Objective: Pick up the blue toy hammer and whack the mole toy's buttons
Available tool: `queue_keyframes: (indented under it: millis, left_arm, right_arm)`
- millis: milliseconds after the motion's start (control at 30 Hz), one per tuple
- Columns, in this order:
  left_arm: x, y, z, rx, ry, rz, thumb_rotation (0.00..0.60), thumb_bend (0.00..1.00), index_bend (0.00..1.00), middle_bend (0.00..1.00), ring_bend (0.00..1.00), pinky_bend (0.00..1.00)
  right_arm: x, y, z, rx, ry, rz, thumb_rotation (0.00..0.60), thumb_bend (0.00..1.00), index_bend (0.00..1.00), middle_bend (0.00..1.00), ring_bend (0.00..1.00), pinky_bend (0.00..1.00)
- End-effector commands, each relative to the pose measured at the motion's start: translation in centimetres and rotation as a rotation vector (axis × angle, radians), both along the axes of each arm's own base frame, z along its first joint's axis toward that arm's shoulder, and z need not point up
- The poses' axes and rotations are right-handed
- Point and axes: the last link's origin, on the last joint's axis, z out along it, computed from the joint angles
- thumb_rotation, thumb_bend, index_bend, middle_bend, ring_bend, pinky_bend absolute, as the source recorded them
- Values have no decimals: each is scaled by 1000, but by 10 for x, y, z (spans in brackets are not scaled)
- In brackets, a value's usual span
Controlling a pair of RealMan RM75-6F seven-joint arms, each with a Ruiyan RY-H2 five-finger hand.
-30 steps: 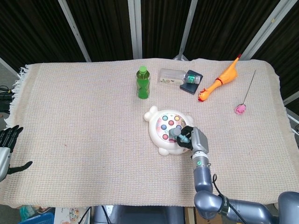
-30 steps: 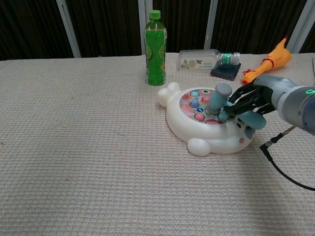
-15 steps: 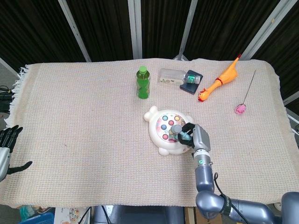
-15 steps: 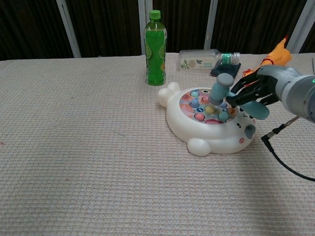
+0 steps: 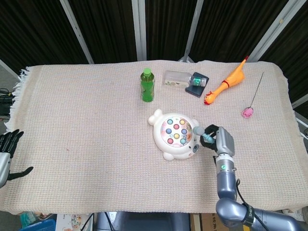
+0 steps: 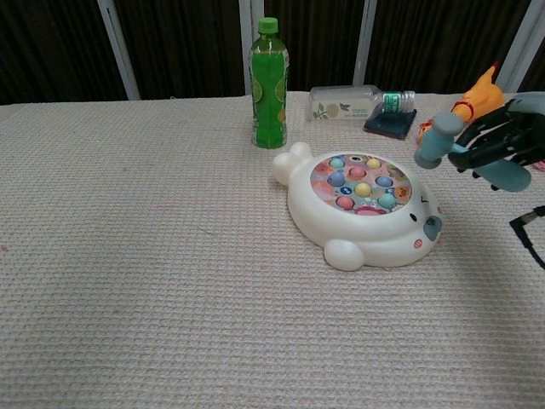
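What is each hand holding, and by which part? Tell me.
The right hand grips the blue toy hammer by its handle, fingers wrapped around it. The left hand holds nothing.

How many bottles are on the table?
2. A green bottle stands upright at the back of the table, behind the mole toy. A clear bottle lies on its side just right of it.

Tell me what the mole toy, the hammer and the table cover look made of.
Mole toy: glossy moulded plastic, judging by its smooth white shell.
Hammer, held by the right hand: probably matte blue-grey plastic, smooth and rounded.
Table cover: woven beige fabric; waffle texture, fringed edge in the head view.
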Motion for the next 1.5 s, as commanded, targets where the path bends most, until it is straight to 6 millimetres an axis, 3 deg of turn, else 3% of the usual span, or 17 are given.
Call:
queue_keyframes:
  millis: [33,167,500,1133,1500]
  left_arm:
    - [1,-1,-1,2,6,-6,600,0,0,0,0,0]
    - [2,-2,-2,5,14,-13,600,0,0,0,0,0]
    - [0,-2,-2,14,25,-9,600,0,0,0,0,0]
    - [-1,-1,-2,18,28,-1,600,0,0,0,0,0]
    - [-2,-1,-1,21,31,1,600,0,0,0,0,0]
  right_arm:
    - [-29,10,8,8,28,-46,600,534,884,547,473,542]
    - [-53,18,5,24,49,-90,600,534,884,547,473,542]
    - [-86,20,-1,52,75,-167,600,534,885,547,473,542]
    - [-95,17,-4,86,103,-198,600,533,883,547,471,542]
    - [-97,18,-3,106,130,-209,600,533,789,547,401,496]
